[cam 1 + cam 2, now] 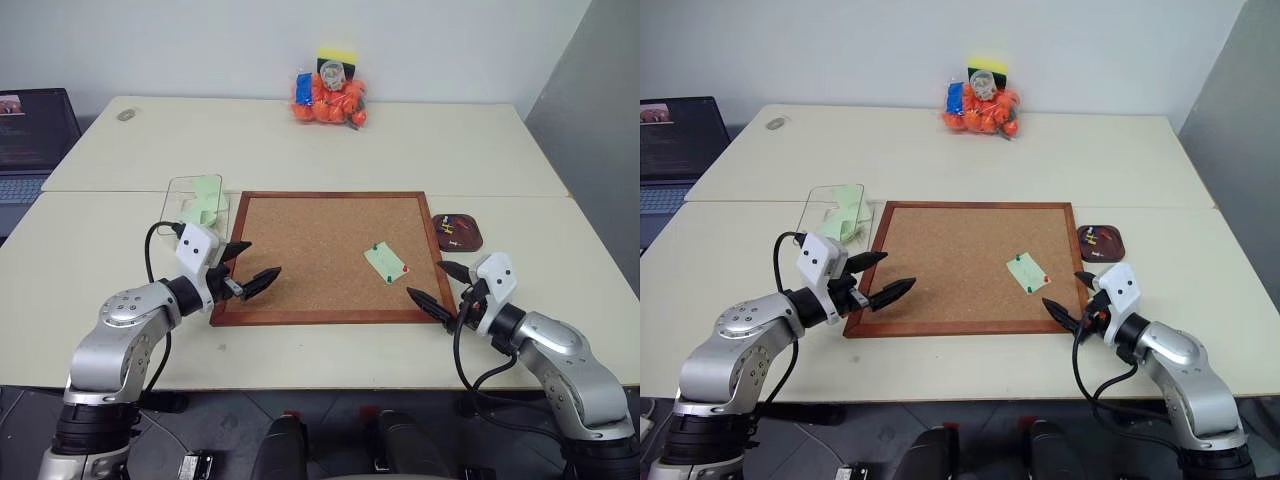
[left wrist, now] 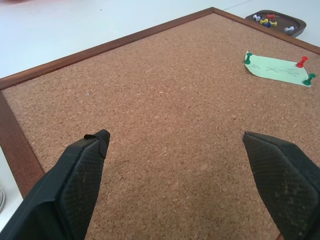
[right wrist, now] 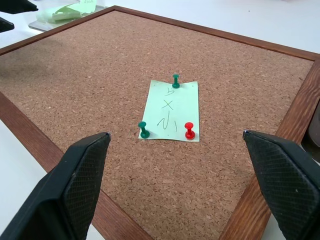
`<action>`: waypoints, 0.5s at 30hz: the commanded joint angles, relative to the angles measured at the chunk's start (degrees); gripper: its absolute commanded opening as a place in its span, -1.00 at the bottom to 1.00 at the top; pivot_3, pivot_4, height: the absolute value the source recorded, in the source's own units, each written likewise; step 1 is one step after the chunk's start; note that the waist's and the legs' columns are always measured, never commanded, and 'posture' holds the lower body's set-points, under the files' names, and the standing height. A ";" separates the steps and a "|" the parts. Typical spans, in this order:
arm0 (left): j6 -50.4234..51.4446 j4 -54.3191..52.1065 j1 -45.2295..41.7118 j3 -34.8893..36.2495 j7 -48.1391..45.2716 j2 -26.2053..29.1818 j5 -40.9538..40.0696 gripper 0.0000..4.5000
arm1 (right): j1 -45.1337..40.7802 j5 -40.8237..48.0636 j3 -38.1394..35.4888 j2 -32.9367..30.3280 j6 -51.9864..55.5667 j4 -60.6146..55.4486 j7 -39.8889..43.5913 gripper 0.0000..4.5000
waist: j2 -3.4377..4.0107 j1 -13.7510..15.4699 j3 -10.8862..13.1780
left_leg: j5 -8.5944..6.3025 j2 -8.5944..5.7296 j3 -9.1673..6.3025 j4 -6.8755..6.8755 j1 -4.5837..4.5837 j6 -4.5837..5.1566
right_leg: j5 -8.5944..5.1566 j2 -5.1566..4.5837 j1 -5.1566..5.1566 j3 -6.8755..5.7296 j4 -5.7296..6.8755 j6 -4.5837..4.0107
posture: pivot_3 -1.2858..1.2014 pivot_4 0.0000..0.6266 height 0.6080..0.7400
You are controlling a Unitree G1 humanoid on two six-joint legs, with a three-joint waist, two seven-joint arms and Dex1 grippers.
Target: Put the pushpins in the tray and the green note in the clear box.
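The green note point(image 3: 172, 107) lies on the right part of a cork board point(image 1: 310, 250). It is pinned by a green pushpin point(image 3: 176, 80) at its far edge, another green pushpin point(image 3: 144, 130) and a red pushpin point(image 3: 189, 130) at its near corners. The dark reddish tray point(image 1: 474, 244) sits just right of the board and holds several pins. The clear box point(image 1: 175, 200) stands off the board's far left corner with pale green paper inside. My left gripper point(image 1: 258, 262) hovers open over the board's near left corner. My right gripper point(image 1: 428, 282) is open at the near right corner, short of the note.
The wood-framed cork board covers the middle of the near table. An orange bag of objects point(image 1: 328, 98) stands at the far edge. A laptop point(image 1: 30, 140) sits far left. A small round object point(image 1: 126, 114) lies on the far table.
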 commanded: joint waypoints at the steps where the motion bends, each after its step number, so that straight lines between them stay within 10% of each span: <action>1: -1.63 -1.30 -0.81 0.14 -1.08 0.01 -0.43 1.00 | -0.16 0.58 -1.63 0.09 -1.97 -2.07 -0.59 1.00 | 0.00 0.00 0.00 | 0.00 0.00 0.00 0.00 0.00 0.00 | 0.00 0.00 0.00 0.00 0.00 0.00 | 0.03 -0.52 1.00; 7: -2.54 -0.99 -1.79 0.08 -2.19 -0.22 -0.74 1.00 | -1.12 0.71 -1.95 0.18 -2.77 -1.64 -1.15 1.00 | 0.00 0.00 0.00 | 0.00 0.00 0.00 0.00 0.00 0.00 | 0.00 0.00 0.00 -0.01 0.01 0.00 | 0.03 -0.52 1.00; 15: -5.20 2.57 -5.22 -3.39 -3.57 -1.52 1.70 0.43 | -4.63 -0.45 0.79 0.10 -3.48 0.80 0.13 1.00 | 0.00 0.00 0.00 | 0.00 -0.01 0.02 0.02 0.02 0.00 | 0.00 0.01 0.01 -0.02 0.04 0.00 | 0.03 -0.52 1.00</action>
